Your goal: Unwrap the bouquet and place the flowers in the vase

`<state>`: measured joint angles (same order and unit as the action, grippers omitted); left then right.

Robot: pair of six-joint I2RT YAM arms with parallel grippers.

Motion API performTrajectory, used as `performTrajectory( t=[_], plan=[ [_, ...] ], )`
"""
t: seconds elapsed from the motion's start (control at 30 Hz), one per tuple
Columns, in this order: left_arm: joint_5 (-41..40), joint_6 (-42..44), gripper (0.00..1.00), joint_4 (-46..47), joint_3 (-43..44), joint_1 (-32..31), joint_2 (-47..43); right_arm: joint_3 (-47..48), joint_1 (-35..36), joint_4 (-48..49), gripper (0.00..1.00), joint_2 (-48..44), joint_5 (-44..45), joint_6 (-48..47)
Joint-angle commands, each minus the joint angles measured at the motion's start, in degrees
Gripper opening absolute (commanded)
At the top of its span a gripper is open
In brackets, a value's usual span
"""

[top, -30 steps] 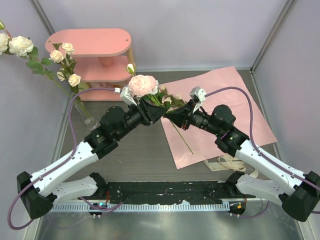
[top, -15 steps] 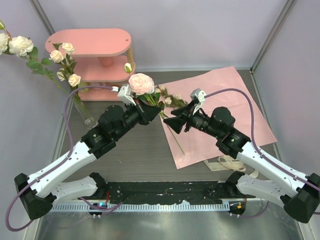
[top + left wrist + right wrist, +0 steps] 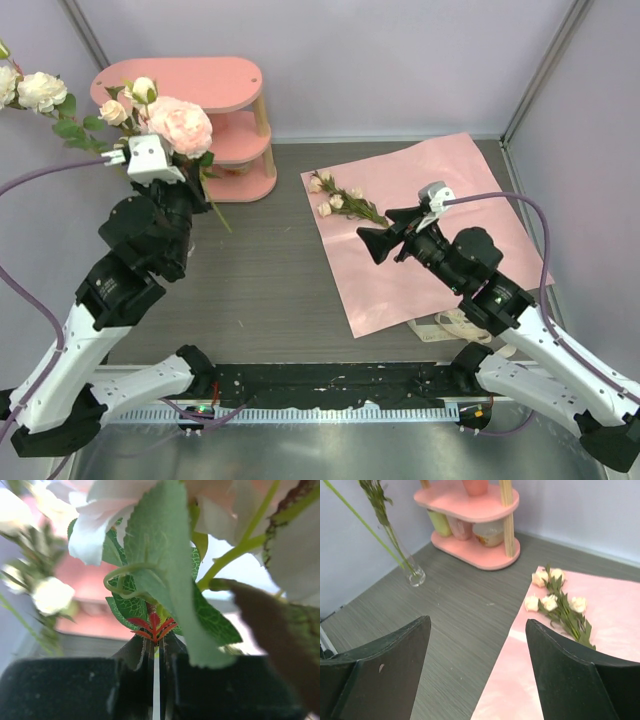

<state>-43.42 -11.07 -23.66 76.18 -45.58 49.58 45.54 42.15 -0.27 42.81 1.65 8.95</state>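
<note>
Left gripper clamps the rose, right gripper gapes empty: best steer the stem straight over the vase, lower gently.

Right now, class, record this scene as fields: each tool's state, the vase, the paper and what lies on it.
Left tool: shut on the stem of a large pink rose, raised near the shelf
Right tool: open, empty, over the paper
Vase: clear glass, holds green stems, beside the shelf
Paper: pink, flat, one sprig of small roses on it
</note>
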Motion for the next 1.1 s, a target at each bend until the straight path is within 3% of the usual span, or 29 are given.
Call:
performTrajectory(
  t=[0.0,0.2,0.5,1.07],
  plan=[
    [-10.90,16.33,0.00,4.58,8.62,2.77,6.56,1.57,0.12,-1.40,0.82,1.49,1.43,-0.16],
    [-10.72,22.67,0.00,10.90,16.10,11.98,9.65,1.22,0.13,-1.31,0.82,1.67,1.25,0.72],
    [-7.65,17.68,0.00,15.57,14.52,24.38,11.06,1.92,0.12,-1.66,0.82,2.02,1.86,-0.16],
    [-4.66,8.70,0.00,15.49,11.18,34.68,10.62,1.57,0.12,-1.57,0.82,3.25,2.13,-0.43]
  ],
)
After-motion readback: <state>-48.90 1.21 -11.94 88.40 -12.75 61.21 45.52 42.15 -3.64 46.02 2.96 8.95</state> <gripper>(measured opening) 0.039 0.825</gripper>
